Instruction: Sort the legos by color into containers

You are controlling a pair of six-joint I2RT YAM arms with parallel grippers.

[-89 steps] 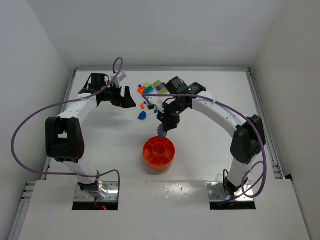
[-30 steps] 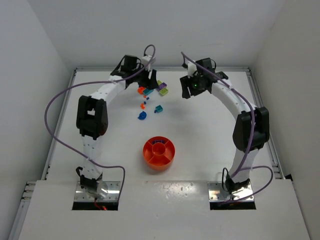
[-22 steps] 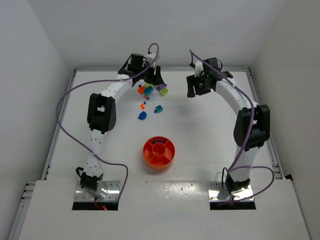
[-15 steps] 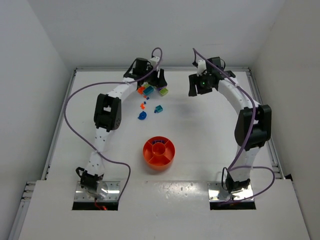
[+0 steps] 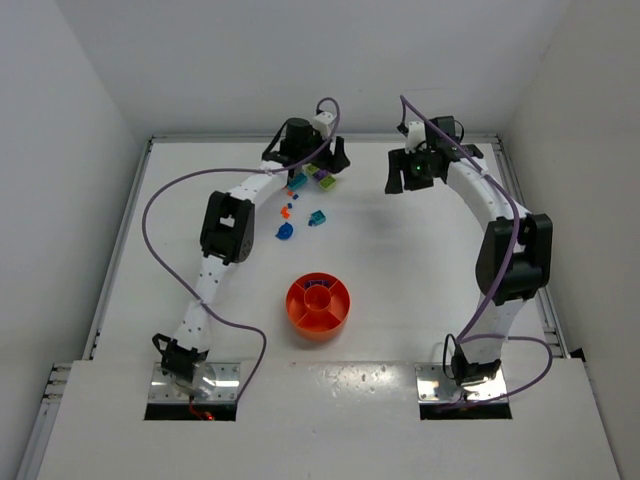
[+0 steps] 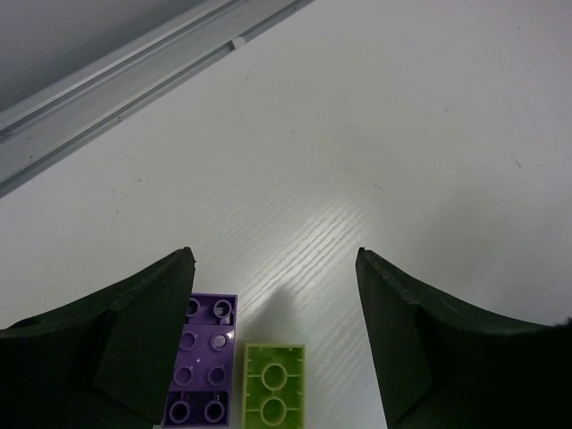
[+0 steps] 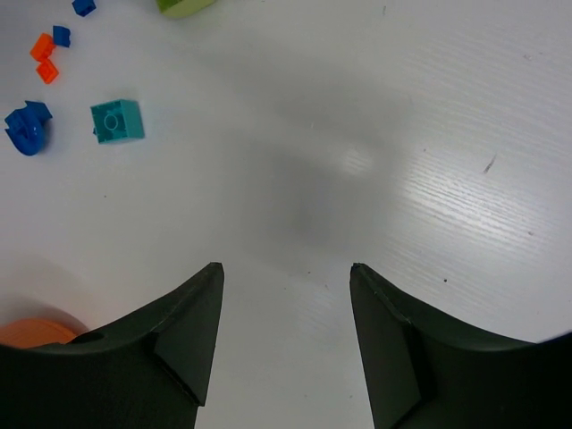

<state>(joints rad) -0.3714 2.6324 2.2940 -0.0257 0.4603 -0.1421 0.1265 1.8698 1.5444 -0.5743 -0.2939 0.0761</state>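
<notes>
Nearest the arm bases sits the orange tray (image 5: 318,304), its wedge compartments too small in the top view to tell what they hold. The legos (image 5: 300,195) lie well beyond it, loose on the table (image 5: 420,260). A blue piece (image 5: 284,232) and a teal brick (image 5: 317,217) are closest to the tray, with small orange and blue bits farther out. At the far end of the scatter, a purple brick (image 6: 204,375) and a lime-green brick (image 6: 273,393) lie flat, the lime-green one hollow side up, just beside each other. Their long axes run parallel, along the line of the fingers in the left wrist view. The left gripper (image 6: 274,259) hovers over this pair with its jaws wide apart and empty. The right gripper (image 7: 284,268) hangs to one side, likewise spread and holding nothing. The step in hand looks like a pick at the far pile. The next move probably calls for descending over one brick only, closing across its short side, then carrying it back to a wedge.
</notes>
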